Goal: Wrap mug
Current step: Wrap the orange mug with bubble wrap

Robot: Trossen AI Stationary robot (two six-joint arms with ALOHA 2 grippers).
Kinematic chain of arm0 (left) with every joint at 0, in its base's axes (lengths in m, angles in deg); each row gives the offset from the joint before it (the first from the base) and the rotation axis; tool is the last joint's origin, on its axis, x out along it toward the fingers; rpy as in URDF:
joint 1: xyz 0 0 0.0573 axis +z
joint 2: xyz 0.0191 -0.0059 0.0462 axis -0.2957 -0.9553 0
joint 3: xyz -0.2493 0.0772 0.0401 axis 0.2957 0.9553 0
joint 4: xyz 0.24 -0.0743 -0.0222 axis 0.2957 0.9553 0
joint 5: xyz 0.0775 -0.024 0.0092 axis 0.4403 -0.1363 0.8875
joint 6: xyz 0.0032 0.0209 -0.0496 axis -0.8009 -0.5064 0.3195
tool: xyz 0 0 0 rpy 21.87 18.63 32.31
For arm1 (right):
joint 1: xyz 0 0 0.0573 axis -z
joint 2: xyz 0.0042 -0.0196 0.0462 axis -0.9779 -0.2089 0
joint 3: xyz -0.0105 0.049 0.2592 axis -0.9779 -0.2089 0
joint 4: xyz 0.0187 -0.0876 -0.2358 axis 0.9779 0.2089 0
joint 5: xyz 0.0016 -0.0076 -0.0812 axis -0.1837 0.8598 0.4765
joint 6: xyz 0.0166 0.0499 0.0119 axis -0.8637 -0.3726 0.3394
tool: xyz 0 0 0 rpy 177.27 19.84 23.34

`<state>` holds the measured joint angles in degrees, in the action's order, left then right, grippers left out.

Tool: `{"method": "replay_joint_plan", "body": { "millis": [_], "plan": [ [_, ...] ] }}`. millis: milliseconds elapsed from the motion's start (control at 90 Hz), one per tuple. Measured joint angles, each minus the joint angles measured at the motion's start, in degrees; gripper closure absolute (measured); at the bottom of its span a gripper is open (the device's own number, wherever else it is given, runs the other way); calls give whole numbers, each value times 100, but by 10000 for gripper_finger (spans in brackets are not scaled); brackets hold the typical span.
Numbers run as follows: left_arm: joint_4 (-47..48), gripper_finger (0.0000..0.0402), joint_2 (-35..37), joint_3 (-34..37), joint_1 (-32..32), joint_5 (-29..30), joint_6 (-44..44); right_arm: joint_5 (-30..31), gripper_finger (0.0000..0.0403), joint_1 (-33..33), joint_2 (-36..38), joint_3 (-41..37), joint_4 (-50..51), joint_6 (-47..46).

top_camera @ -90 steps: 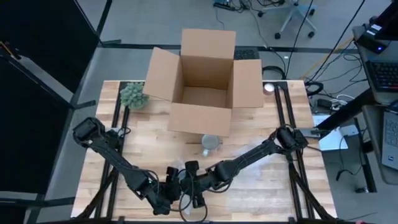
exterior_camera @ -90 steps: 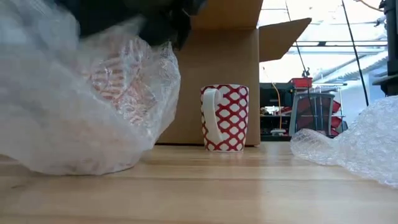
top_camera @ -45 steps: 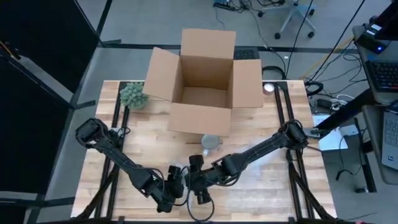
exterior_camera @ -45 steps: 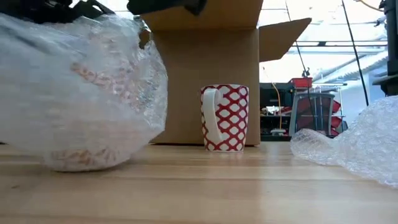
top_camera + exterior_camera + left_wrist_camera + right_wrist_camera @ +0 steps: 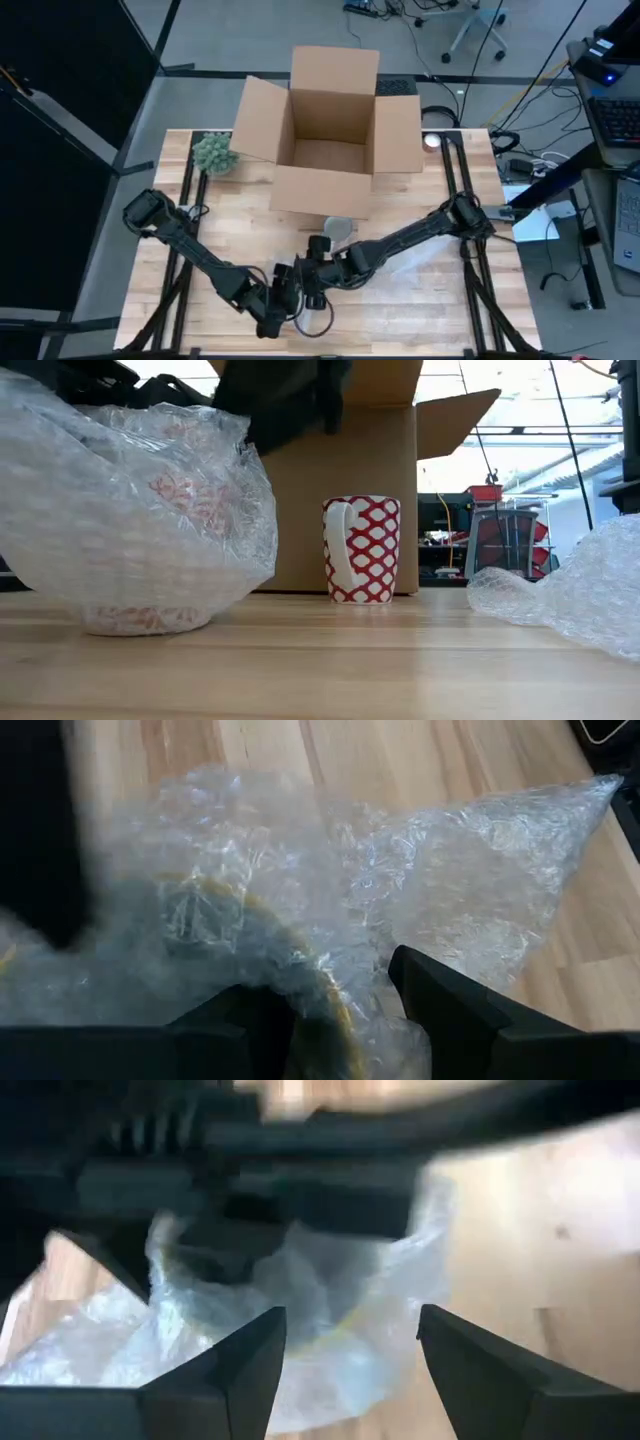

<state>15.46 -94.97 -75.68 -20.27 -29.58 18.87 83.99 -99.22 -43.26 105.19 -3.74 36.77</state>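
text: none readable | box (image 5: pixel 330 120): plain flaps, no print or label seen | mug (image 5: pixel 361 549): red-and-white lattice pattern only, no lettering | bubble wrap (image 5: pixel 130 520): clear, unmarked | room behind box: no legible signs

I can only make out red pattern traces of the wrapped mug (image 5: pixel 150 550) through the bubble wrap (image 5: pixel 120 500); my right wrist view blurs the left gripper (image 5: pixel 250 1170).
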Motion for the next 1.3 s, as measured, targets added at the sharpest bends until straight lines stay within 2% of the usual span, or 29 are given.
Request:
{"method": "replay_joint_plan", "body": {
  "millis": [478,622,778,956,1078,1300],
  "plan": [
    [-60,240,-4,13,2,-22,-137,-57,186,85,-446,16,-336,-43],
    [-125,240,-4,2,6,-42,-149,-26,186,10,-125,-9,-118,169],
    [-111,240,-4,0,-2,-66,-154,-60,186,-191,434,-34,603,747],
    [-113,240,-4,0,4,-69,-152,-57,186,-444,726,-32,1166,796],
    [-111,240,-4,0,2,-69,-152,19,186,-791,491,-23,765,1257],
    [-107,240,-4,2,-1,-63,-153,968,186,-1014,-151,-23,-309,2476]
  ]
}}
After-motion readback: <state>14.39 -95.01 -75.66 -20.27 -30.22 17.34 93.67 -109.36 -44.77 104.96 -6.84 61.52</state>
